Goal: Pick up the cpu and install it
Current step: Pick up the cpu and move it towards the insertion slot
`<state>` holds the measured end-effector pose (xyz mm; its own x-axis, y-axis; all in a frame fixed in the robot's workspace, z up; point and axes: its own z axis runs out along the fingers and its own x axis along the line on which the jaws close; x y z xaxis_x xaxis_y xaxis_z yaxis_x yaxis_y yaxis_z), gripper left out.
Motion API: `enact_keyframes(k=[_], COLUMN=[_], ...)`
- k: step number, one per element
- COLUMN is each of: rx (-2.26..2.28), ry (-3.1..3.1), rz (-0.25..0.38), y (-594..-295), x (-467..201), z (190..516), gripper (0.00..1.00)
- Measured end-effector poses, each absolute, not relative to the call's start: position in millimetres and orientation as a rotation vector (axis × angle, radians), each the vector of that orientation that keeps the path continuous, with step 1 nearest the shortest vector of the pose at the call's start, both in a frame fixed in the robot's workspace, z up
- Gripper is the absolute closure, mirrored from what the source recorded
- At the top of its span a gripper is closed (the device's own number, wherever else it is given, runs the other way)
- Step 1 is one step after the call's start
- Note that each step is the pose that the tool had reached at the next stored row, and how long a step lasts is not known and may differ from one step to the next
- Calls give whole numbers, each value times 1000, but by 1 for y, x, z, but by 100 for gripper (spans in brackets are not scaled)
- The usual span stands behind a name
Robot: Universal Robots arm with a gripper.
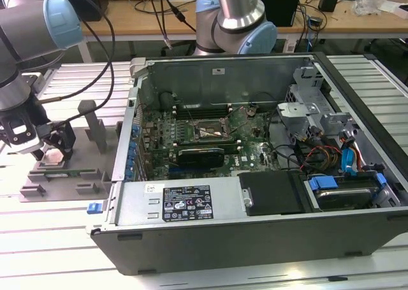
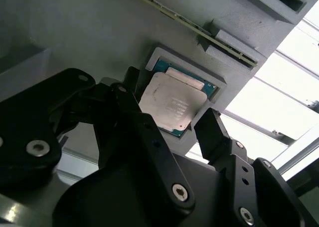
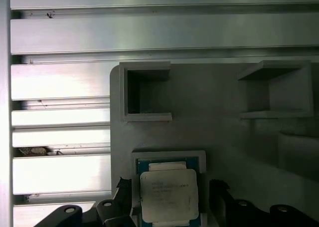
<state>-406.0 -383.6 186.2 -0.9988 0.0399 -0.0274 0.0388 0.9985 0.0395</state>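
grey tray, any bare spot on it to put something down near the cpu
Bare: the flat tray floor between the open box block and the shelf block. Crowded: the cpu in its pocket, with the open gripper straddling it.

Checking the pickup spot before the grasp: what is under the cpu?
The cpu lies flat in a square raised-rim pocket of the grey tray, seen in the first wrist view. The pocket floor beneath is covered by the chip itself.
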Motion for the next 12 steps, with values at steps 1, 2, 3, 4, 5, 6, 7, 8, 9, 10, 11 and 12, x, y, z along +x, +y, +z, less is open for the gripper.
enact_keyframes(k=[1,2,3,4,5,6,7,8,9,10,11,12], rx=[61,61,61,61,61,61,61,61,61,61,61,61], ry=[3112,3112,3112,3112,3112,3112,3112,3112,3112,3112,3112,3112], rz=[61,60,61,60,61,61,60,60,61,60,60,61], y=[-384,-384,-384,-384,-384,-384,-384,-384,-384,-384,-384,-384], x=[-406,-406,-406,-406,-406,-406,-406,-406,-406,-406,-406,-406], z=[186,186,186,186,186,186,186,186,186,186,186,186], gripper=[28,28,28,28,28,29,29,36,36,36,36,36])
